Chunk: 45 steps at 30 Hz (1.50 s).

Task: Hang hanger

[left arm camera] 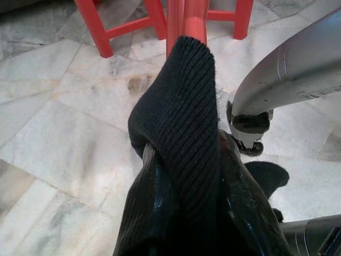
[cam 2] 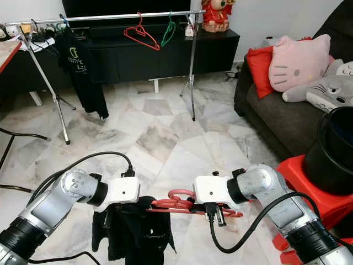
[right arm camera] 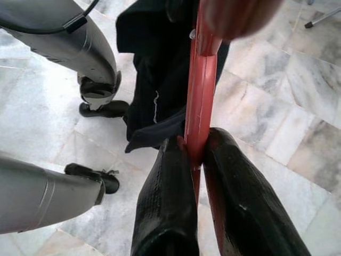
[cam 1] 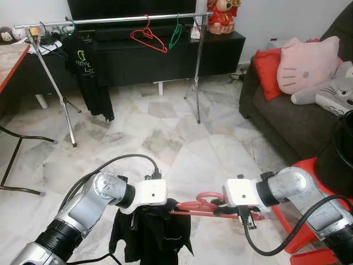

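A red hanger (cam 1: 205,206) is held level, low in front of me, between both grippers. A black garment (cam 1: 151,234) hangs from its left end. My left gripper (left arm camera: 192,176) is shut on the ribbed black cloth where it wraps the hanger's arm. My right gripper (right arm camera: 196,146) is shut on the hanger's flat red bar, just past its hook. The clothes rack (cam 1: 110,20) stands a few steps ahead across the floor. Its rail carries a black T-shirt (cam 1: 88,66), another red hanger (cam 1: 148,37) and a green hanger (cam 1: 176,34).
A dark sofa (cam 1: 287,121) with red, pink and grey cushions lines the right side. By my right arm are a red stool (cam 1: 309,221) and a black bucket (cam 1: 339,154). A black TV cabinet (cam 1: 165,55) stands behind the rack, and a table (cam 1: 11,61) at the left.
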{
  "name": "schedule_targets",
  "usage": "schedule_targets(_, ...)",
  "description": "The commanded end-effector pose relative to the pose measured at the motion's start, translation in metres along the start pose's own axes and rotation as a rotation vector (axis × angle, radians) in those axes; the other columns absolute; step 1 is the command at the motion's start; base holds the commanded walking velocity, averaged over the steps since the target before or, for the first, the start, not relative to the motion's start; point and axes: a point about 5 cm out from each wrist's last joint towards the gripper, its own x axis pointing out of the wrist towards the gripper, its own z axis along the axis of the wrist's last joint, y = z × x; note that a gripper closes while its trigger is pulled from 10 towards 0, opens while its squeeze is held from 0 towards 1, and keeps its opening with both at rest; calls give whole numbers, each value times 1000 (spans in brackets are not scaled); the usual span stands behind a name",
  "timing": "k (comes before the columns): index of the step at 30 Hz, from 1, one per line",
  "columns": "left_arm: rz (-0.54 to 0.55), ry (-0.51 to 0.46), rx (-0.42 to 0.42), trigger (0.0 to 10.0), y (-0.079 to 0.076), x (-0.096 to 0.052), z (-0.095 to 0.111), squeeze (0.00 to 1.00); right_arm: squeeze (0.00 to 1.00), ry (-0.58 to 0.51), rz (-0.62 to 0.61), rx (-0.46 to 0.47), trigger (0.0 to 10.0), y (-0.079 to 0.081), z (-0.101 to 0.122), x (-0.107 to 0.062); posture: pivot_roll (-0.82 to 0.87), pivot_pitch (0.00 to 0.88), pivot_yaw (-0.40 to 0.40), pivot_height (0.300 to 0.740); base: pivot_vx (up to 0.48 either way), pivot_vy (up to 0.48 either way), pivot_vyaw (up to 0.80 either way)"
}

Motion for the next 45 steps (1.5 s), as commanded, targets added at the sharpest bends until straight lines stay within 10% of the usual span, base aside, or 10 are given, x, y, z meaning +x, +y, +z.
schedule_targets(1, 51, -101, 72, 10000, 16, -5, 28, 0, 0, 36, 50, 6, 9765, 9, -4, 12, -53, 0, -35, 740, 0, 0, 0)
schedule_targets(10, 76, -122, 54, 10000, 19, -5, 32, 0, 0, 10, -3, 36, 10000, 8, -4, 13, -53, 0, -35, 740, 0, 0, 0)
schedule_targets(11, 76, -122, 51, 10000, 19, -5, 31, 0, 992, -24, -28, 56, 10000, 6, -2, 11, -58, 0, -34, 740, 0, 0, 0)
schedule_targets(14, 77, -122, 44, 10000, 19, -6, 30, 0, 1000, -66, -42, 80, 10000, 7, 1, 7, -58, 0, -34, 740, 0, 0, 0)
schedule_targets(32, 63, -165, 13, 10000, 18, -19, 30, 0, 976, -138, -137, 186, 10000, 10, -9, -9, -62, 0, -31, 740, 0, 0, 0)
schedule_targets(34, 59, -164, 10, 10000, 17, -20, 28, 0, 0, -126, -143, 193, 10000, 11, -12, -11, -62, 0, -31, 740, 0, 0, 0)
schedule_targets(45, 32, -168, 9, 10000, 15, -24, 28, 0, 0, -190, -186, 224, 10000, 7, -12, -12, -60, 0, -27, 740, 0, 0, 0)
